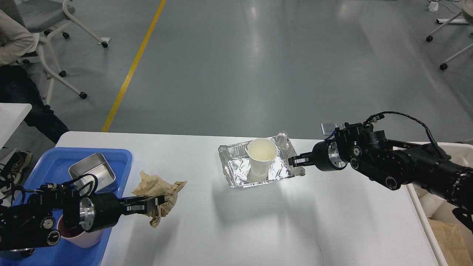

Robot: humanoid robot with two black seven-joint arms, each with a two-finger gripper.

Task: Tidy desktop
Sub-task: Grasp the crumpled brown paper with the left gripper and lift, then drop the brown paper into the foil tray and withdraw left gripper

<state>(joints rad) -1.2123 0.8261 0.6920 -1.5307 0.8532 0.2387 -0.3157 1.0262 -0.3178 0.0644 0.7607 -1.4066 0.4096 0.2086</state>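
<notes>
The white desktop (258, 229) fills the lower view. A crumpled foil tray (240, 173) with an upright white paper cup (261, 155) in it is at the middle. My right gripper (296, 161) comes in from the right and is shut on the foil tray's right rim. The tray seems raised slightly, with its shadow on the desktop below. My left gripper (152, 205) is shut on a crumpled brown paper (157, 186) beside the blue tray.
A blue plastic tray (122, 157) at the desktop's left edge holds a square metal container (90, 171) and a pink cup (83, 238). A cream-white bin (421, 210) stands off the right edge. A seated person (14, 44) and wheeled chairs are on the floor behind.
</notes>
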